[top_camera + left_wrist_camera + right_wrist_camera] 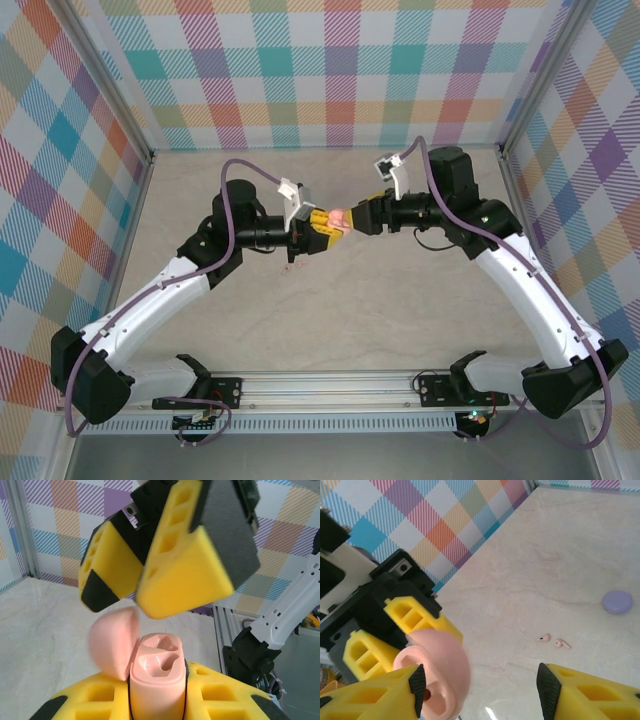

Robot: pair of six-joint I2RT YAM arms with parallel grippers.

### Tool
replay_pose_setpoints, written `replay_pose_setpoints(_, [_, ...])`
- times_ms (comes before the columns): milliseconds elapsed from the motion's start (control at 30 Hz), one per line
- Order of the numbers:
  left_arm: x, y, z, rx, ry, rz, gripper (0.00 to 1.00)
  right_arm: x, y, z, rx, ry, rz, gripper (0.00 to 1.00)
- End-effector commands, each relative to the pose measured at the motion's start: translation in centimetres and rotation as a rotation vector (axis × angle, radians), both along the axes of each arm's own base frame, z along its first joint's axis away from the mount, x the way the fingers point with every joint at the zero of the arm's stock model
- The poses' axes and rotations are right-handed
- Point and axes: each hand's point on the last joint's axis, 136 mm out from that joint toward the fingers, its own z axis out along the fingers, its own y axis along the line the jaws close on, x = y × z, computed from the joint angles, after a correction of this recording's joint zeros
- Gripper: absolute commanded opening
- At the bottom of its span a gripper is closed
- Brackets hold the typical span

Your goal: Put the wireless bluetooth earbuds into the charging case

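L gripper [156, 700] pinches pink charging case [159, 662] mid-air, lid open. R gripper [482, 687] spread beside it. Two pink earbuds [545, 638] lie on table [530, 570]; prob. light, slick, so pinch bodies gently.

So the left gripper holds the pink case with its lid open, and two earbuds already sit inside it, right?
No: the left wrist view shows both sockets of the pink case empty. The left gripper does hold it, lid open.
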Motion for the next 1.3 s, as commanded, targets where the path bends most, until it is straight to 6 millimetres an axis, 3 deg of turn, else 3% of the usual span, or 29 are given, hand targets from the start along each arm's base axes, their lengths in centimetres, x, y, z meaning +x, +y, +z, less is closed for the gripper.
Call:
replay_pose_setpoints(0, [-1.5,-0.1,2.4,-0.038,-0.078,-0.048,0.14,0.3,-0.2,1.2,0.010,-0.031,-0.029,0.62])
replay_pose_setpoints(200, [-1.0,0.0,2.0,-0.029,-0.063,-0.017,0.14,0.6,-0.8,1.6,0.006,-0.051,-0.076,0.63])
replay_pose_setpoints(333, [-0.2,0.4,1.8,-0.020,-0.049,0.047,0.13,2.0,-2.2,0.9,-0.027,-0.061,-0.201,0.64])
replay_pose_setpoints(533, [0.3,1.8,1.7,-0.021,-0.037,0.148,0.13,3.9,-3.7,-2.9,-0.163,0.051,-0.325,0.64])
replay_pose_setpoints(733, [-0.9,3.3,2.4,-0.044,-0.039,0.171,0.12,5.4,-3.6,-8.0,-0.268,0.197,-0.361,0.65])
replay_pose_setpoints(1033, [-3.1,4.2,3.9,-0.065,-0.008,0.135,0.13,7.0,1.6,-16.1,-0.246,0.444,-0.186,0.63])
replay_pose_setpoints(1267, [-3.8,4.6,3.6,-0.046,0.032,0.132,0.12,7.6,5.8,-21.8,-0.332,0.539,-0.061,0.59])
